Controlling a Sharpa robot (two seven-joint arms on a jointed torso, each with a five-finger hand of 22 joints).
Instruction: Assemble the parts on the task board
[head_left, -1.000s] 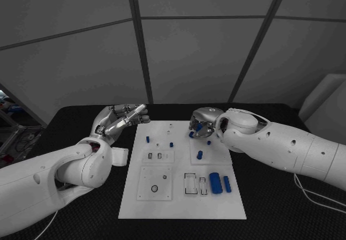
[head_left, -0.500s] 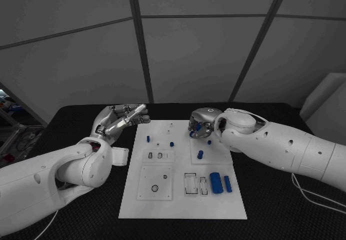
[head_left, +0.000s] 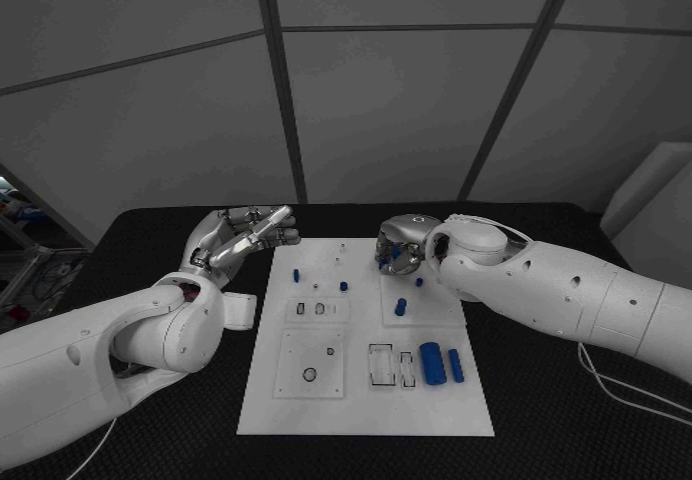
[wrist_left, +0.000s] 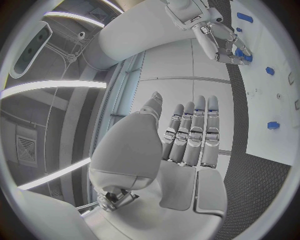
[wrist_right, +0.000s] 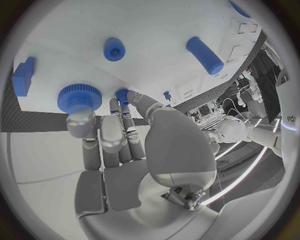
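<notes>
The small blue ridged gear-like part (wrist_right: 79, 97) is sitting at the far right of the flat white plastic task board (head_left: 368, 410), right at the fingertips (wrist_right: 80, 123) of the silver many-fingered right hand (head_left: 400, 252). The right wrist view is showing those fingers reaching to the part's rim and to a second small blue piece (wrist_right: 122, 94) beside it, but whether the hand is actually pinching anything I cannot tell.

Judging by its look, the gear is a light, rigid plastic piece; the ridged rim should be offering grip, so taking it by opposite sides of that rim seems the safest hold, and it is small enough to slip or tip if pressed off-centre.

Around it, a blue round peg with a hollow top (wrist_right: 114, 49) and a longer blue cylinder (wrist_right: 204, 55) are standing on the board, with two more blue cylinders (head_left: 430, 360) lying nearer the robot.

The silver left hand (head_left: 242, 238) is hovering off the board's far left corner, fingers straight and side by side, holding nothing.
</notes>
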